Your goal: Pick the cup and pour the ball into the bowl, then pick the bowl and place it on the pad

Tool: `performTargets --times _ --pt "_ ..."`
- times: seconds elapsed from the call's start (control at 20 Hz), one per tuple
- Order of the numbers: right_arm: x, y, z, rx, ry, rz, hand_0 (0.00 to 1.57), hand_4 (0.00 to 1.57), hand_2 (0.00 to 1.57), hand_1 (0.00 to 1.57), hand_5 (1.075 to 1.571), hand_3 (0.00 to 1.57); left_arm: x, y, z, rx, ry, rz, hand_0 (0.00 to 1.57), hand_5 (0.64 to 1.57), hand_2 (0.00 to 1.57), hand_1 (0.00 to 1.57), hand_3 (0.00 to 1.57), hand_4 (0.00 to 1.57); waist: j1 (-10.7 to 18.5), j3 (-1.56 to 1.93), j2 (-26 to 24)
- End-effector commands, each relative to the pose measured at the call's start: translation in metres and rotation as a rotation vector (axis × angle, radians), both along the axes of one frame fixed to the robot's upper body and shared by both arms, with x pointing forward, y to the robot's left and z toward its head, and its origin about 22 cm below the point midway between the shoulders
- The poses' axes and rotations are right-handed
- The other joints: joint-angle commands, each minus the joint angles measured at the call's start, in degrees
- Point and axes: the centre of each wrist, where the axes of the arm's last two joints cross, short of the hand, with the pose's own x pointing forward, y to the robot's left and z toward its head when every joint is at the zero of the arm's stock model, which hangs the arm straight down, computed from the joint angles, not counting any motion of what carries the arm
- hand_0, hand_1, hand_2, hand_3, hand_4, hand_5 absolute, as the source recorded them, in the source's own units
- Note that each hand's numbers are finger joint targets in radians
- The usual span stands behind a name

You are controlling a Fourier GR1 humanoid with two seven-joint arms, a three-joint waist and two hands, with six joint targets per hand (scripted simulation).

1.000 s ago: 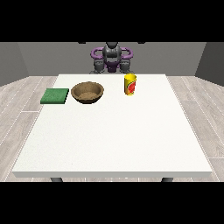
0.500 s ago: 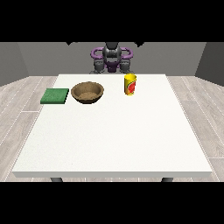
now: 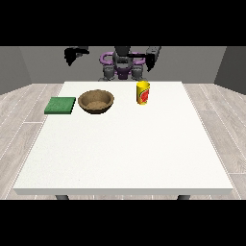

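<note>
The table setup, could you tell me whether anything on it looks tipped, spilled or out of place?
Nothing stands out. The yellow cup stands upright, the brown bowl sits level beside the green pad, and nothing has spilled on the white table. Both hands are raised above the far edge, touching nothing.

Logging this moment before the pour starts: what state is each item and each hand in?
Yellow cup with red label: upright on the white table, untouched.
Brown wooden bowl: upright, right of the pad; contents not discernible.
Green square pad: flat, nothing on it.
Hand at the view's left: raised, holding nothing.
Hand at the view's right: raised, holding nothing.
</note>
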Motion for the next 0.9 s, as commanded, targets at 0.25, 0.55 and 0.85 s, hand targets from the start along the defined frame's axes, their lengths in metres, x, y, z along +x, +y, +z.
performTargets --times 0.25,0.55,0.85 --pt "0.015 -0.038 -0.002 -0.047 -0.036 0.034 0.00 0.27 0.00 0.00 1.569 0.00 0.042 0.023 -0.026 0.059 -0.035 0.056 0.00 1.476 0.00 0.00 0.00 0.00 -0.99 -0.01 2.84" --pt "0.031 -0.045 -0.009 -0.021 -0.061 0.025 0.00 0.24 0.00 0.00 1.571 0.00 0.073 0.024 -0.037 0.091 -0.041 0.095 0.00 1.454 0.00 0.00 0.00 0.00 -1.71 -0.01 4.94" --pt "0.035 -0.078 -0.011 -0.024 -0.093 -0.002 0.00 0.24 0.00 0.00 1.570 0.00 0.075 0.027 -0.066 0.089 -0.078 0.105 0.00 1.499 0.00 0.00 0.00 0.00 -1.73 -0.01 7.28"
